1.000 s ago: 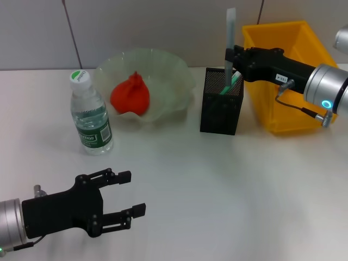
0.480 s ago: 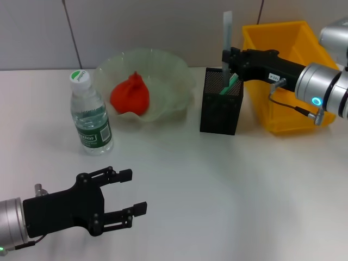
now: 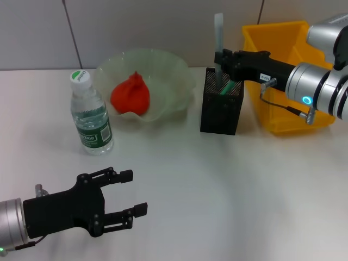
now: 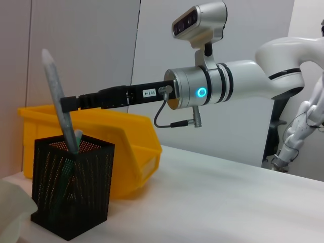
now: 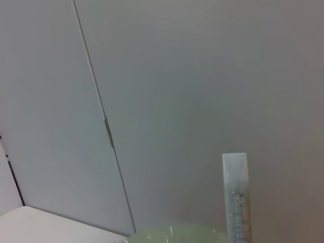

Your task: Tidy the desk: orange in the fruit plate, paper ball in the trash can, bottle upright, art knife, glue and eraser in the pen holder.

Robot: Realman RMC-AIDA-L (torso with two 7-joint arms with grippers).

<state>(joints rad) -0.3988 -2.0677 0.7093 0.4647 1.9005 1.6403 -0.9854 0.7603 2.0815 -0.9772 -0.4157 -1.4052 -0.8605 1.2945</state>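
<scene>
right gripper (image 3: 222, 57) upper right, apparently clamped on glue (image 3: 218, 48) standing in pen holder (image 3: 221, 102) | left gripper (image 3: 130, 191) open, lower left | bare table (image 3: 228, 185) between | glue's base hidden by mesh

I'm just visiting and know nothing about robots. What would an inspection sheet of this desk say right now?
Surface: white table, nothing spilled.
Job's things: water bottle upright; orange-red object in the pale green fruit plate; a long grey-white stick, glue or knife I cannot tell, standing in the black mesh pen holder with a green item.
Clutter: nothing seen.
Grippers: right gripper shut on the stick above the holder; left gripper open, low over the table's near left.
Cables: short grey cable looping on the right arm's wrist.
Surroundings: yellow bin behind the holder; grey panelled wall.
</scene>
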